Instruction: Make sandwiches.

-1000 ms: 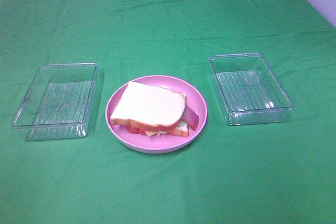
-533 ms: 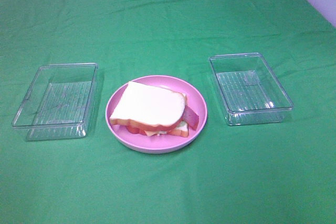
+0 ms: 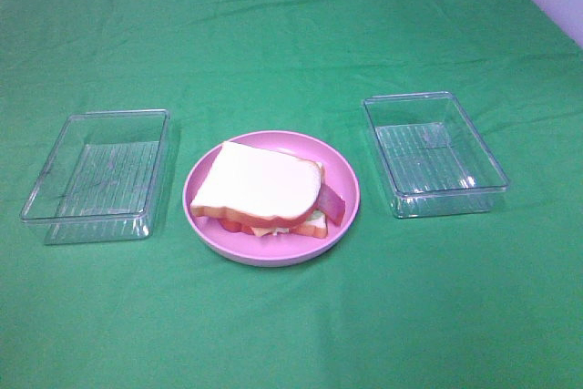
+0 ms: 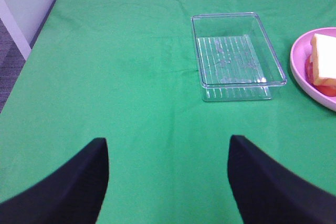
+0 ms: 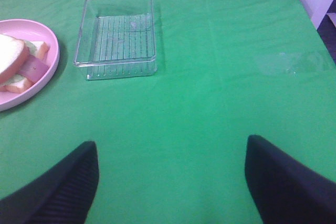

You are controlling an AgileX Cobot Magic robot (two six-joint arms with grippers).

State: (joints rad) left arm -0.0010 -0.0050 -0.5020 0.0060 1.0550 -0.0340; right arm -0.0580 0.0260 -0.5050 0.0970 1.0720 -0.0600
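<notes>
A sandwich (image 3: pixel 266 189) lies stacked on a round pink plate (image 3: pixel 349 190) in the middle of the green cloth: white bread on top, reddish bacon, pale lettuce and a second slice beneath. Its edge also shows in the left wrist view (image 4: pixel 324 64) and the right wrist view (image 5: pixel 18 61). Neither arm appears in the exterior high view. My left gripper (image 4: pixel 168 182) is open over bare cloth, well short of the left tray. My right gripper (image 5: pixel 170 182) is open too, with nothing between its fingers.
Two clear plastic trays stand empty either side of the plate: the left tray (image 3: pixel 96 175) (image 4: pixel 236 56) and the right tray (image 3: pixel 434 152) (image 5: pixel 118 27). The table edge and grey floor (image 4: pixel 10 51) show beyond the cloth.
</notes>
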